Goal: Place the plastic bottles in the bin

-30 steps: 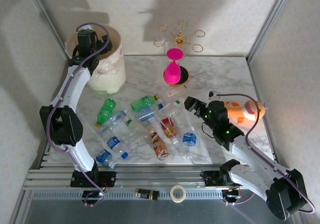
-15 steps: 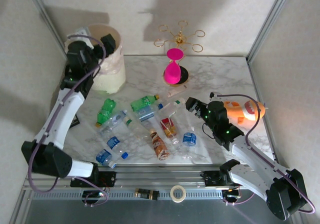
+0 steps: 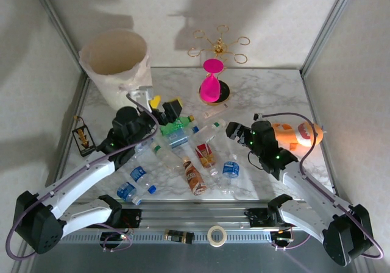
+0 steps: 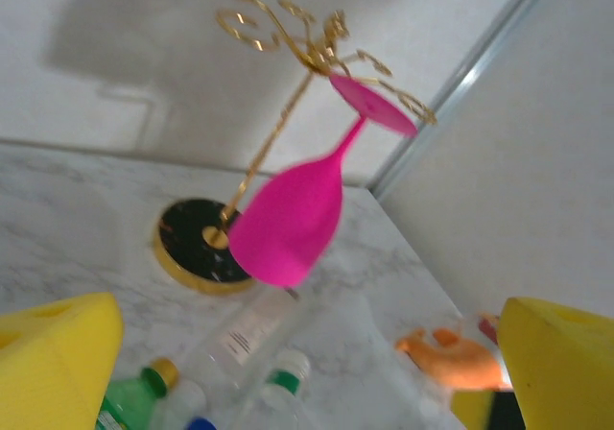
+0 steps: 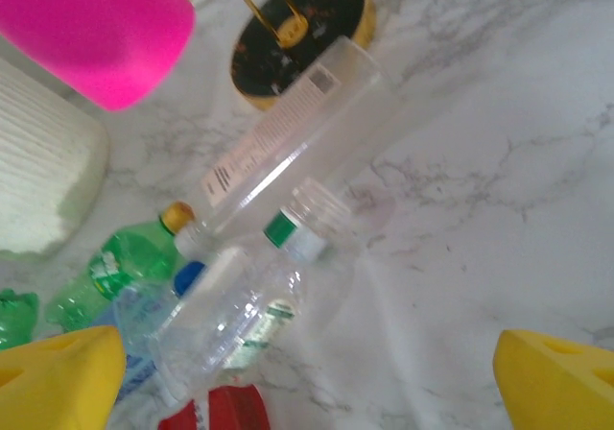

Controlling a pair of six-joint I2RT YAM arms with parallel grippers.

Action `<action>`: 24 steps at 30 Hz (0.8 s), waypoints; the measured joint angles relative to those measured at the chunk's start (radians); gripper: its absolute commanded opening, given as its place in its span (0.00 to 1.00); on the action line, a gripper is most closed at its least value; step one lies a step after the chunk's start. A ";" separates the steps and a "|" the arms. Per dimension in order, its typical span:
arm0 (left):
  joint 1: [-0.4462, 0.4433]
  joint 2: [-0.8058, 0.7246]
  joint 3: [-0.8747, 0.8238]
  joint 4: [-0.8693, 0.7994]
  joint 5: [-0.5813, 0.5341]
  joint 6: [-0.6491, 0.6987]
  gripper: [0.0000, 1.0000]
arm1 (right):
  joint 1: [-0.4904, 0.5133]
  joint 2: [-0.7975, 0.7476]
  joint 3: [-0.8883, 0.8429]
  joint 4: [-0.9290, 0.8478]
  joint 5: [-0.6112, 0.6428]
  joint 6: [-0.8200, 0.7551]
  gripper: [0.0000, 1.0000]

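One marble table (image 3: 268, 96) is seen, with the bin (image 3: 116, 56) stood at its far left corner. The plastic bottles (image 3: 178, 139) are scattered lying across the middle, the nearest close to the bin. The left gripper (image 3: 166, 104) is held above the green ones, jaws spread wide, nothing gripped. The right gripper (image 3: 235, 130) is likewise spread wide and empty, near a clear bottle (image 5: 288, 152).

Left wrist view is blurred throughout. The yellow pads (image 4: 53, 353) are cut off at both lower corners, the green bottle (image 4: 127, 406) is clipped by the bottom edge, and the orange plush toy (image 4: 446, 348) is just a smear. Right wrist view: pink object (image 5: 86, 27) cut by the top edge, red-labelled bottle (image 5: 211, 413) by the bottom. From above, the left arm (image 3: 91, 172) covers part of the bottle pile (image 3: 178, 139) — labels too small to read.
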 measured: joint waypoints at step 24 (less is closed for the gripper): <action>-0.234 0.249 -0.236 0.344 -0.142 -0.141 1.00 | 0.237 0.195 0.087 -0.478 -0.014 0.103 0.97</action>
